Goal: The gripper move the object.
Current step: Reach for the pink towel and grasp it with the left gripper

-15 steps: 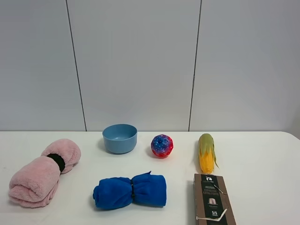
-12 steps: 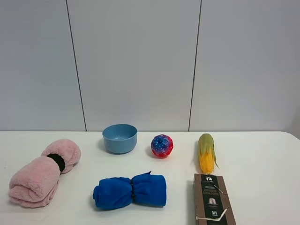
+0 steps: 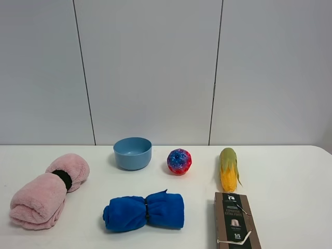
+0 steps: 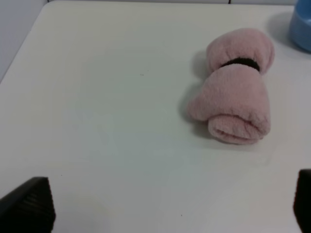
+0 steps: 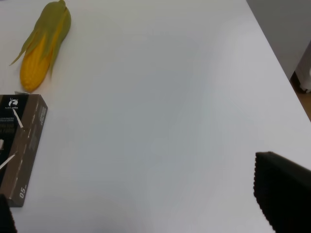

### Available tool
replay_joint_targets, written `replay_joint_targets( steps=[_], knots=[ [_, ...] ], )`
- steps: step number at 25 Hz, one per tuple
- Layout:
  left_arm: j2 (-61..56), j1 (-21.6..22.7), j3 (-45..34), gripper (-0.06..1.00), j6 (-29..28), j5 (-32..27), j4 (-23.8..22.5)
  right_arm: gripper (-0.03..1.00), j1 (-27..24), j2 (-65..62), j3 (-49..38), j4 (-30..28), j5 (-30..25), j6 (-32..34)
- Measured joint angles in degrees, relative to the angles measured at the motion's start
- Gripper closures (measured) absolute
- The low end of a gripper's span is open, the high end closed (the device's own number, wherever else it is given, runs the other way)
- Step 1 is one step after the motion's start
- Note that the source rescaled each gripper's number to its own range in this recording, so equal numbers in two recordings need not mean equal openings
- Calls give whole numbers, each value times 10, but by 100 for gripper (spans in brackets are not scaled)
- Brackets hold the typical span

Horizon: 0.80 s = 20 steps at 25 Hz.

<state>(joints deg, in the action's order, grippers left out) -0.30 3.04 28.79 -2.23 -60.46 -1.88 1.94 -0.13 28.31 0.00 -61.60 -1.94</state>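
The pale-pink rolled towel (image 3: 45, 193) with a black band round its middle lies on the white table at the left. It also shows in the left wrist view (image 4: 234, 94), well ahead of my left gripper (image 4: 165, 206). That gripper is open and empty, with only its black fingertips (image 4: 26, 206) showing at the frame's lower corners. My right gripper (image 5: 146, 204) is open and empty over bare table, both black fingers (image 5: 284, 194) in view. Neither gripper shows in the exterior high view.
A blue rolled towel (image 3: 145, 211) lies front centre. A blue bowl (image 3: 133, 152), a red-blue ball (image 3: 179, 161) and a corn cob (image 3: 228, 168) stand in a row behind it. A brown box (image 3: 236, 222) lies front right. The table's right edge (image 5: 279, 73) is near my right gripper.
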Motion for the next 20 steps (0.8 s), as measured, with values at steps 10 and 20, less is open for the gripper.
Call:
replay_joint_targets(
  steps=[10, 20],
  knots=[
    [0, 0, 0, -6, 0, 0, 0, -3, 0, 0, 0, 0, 0, 0],
    [0, 0, 0, -6, 0, 0, 0, -3, 0, 0, 0, 0, 0, 0]
  ],
)
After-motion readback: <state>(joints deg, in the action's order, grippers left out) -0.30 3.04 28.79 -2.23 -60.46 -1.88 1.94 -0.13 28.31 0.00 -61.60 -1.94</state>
